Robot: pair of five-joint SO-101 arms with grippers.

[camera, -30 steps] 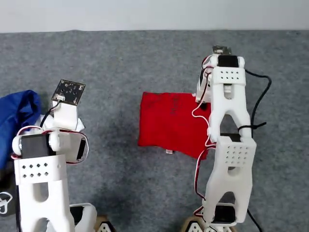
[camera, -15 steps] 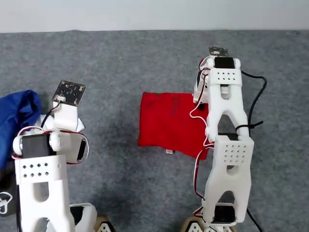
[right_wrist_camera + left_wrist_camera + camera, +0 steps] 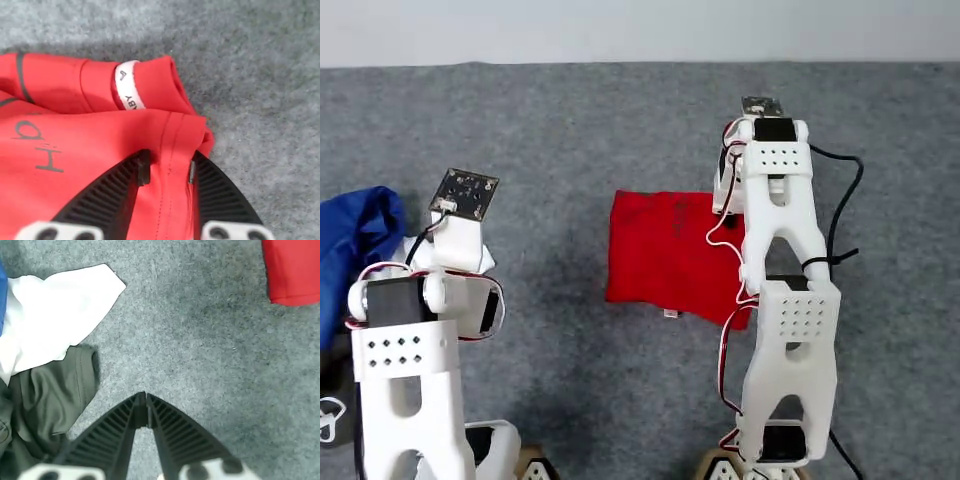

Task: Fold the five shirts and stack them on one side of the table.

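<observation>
right end effector [image 3: 167,170] is open around red shirt's edge near its collar

right end effector's two black ribbed fingers [image 3: 125,185] stand a little apart with the edge of the red shirt loose between them, just beside the collar and its white neck label [image 3: 127,90]. in the high view the shirt lies folded into a rough rectangle at the middle of the grey table [image 3: 570,130], and the right arm [image 3: 780,290] stretches over its right-hand edge.

left end effector [image 3: 146,400] is closed, its fingertips touching, and it holds nothing; it hangs over bare grey table. near it lie a crumpled white shirt [image 3: 55,315] and, touching that, a dark olive shirt [image 3: 45,400]. a corner of the red shirt shows well apart from these across the table.

in the high view a bunched blue shirt [image 3: 355,250] sits at the table's left edge, beside the left arm [image 3: 405,370], with a dark garment [image 3: 330,415] just below it at the frame's corner. the pile on the left is loose and unfolded.
</observation>
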